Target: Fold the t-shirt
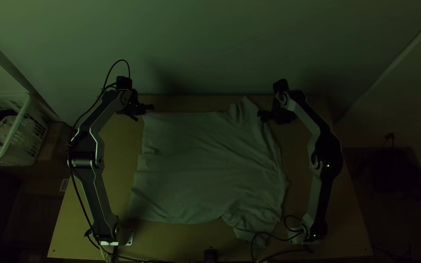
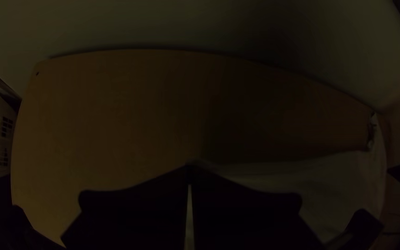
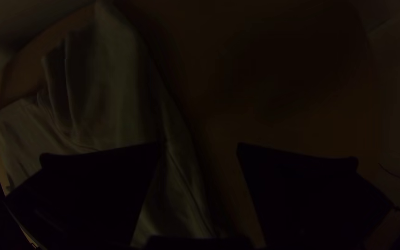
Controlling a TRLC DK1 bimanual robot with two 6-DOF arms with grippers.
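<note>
Well, in the top view, with twelve o'clock at the table's [image 1: 210, 245] far edge, the t-shirt [image 1: 200, 160] lies spread between my two arms. Its straight hem faces nine o'clock, and its sleeves stick out near one and five. I think it is laid out this way so that each arm can take one end of the far side and carry it over. My left gripper [image 1: 147, 108] is at the hem corner, towards eleven; my right gripper [image 1: 260, 116] is just beside the sleeve [image 1: 243, 111] near one, probably to pinch there as the matching hold. The cloth looks thin and soft, smooth towards ten and rumpled in long, slanting creases towards three and four. At nine o'clock in the room, a slatted white plastic basket [image 1: 18, 134] holds more cloth.

In the left wrist view, my wide, flat black fingers [image 2: 135, 210] are together, clamped, as I judge it, on the hem corner. That would anchor this end for the fold. The bare wood beyond looks smooth and plain.

In the right wrist view, my fingers are well apart, with nothing pinched. The shirt's edge runs between them, beside soft, rounded ridges of sleeve. Closing too high could miss such limp fabric.
</note>
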